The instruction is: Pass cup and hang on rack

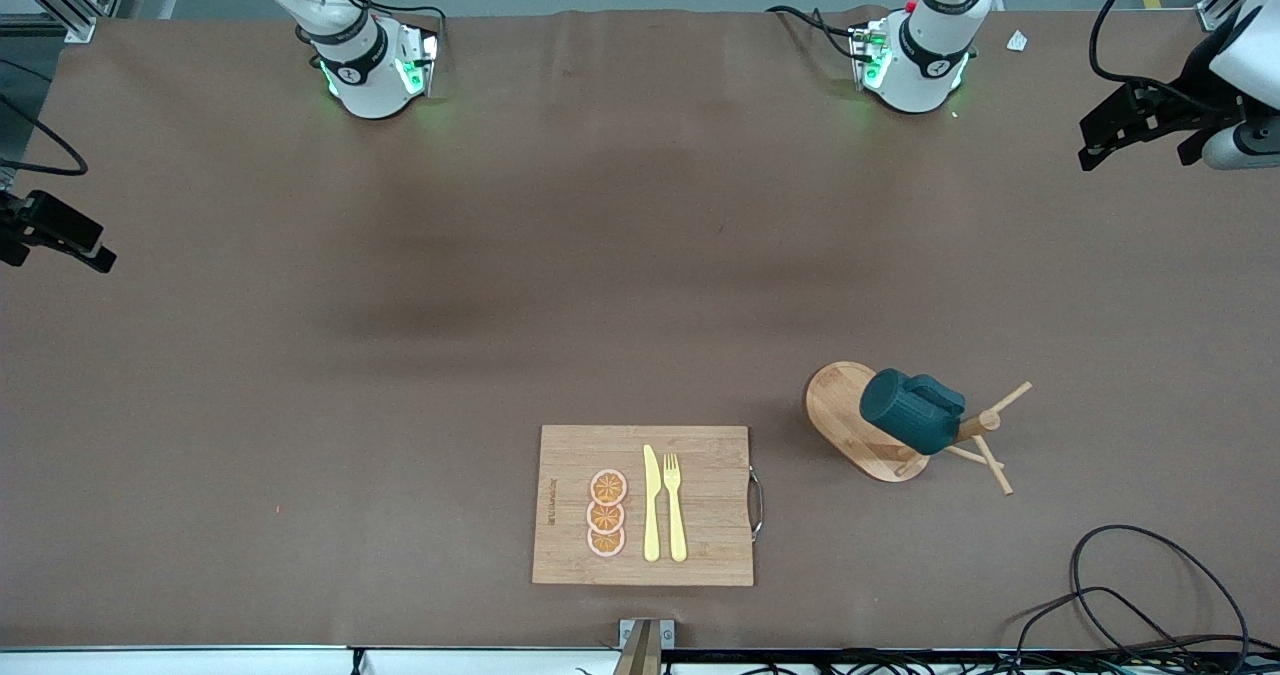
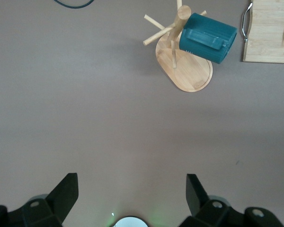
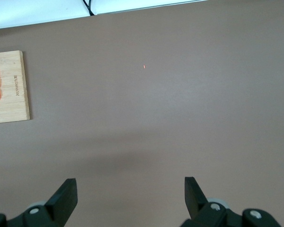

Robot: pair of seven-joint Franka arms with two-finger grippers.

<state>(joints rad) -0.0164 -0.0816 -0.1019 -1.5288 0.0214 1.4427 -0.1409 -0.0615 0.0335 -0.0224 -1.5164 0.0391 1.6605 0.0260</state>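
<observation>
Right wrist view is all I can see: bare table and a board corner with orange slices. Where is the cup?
Observer: The cup hangs on a peg of the rack, beside the cutting board, toward the left arm's end of the table.
Operator: Is a gripper holding it?
Observer: No. The left gripper is open over bare table, apart from the rack; the right gripper is open over bare table too.
Operator: Anything else on that board?
Observer: A yellow knife and a yellow fork lie beside the orange slices.
</observation>
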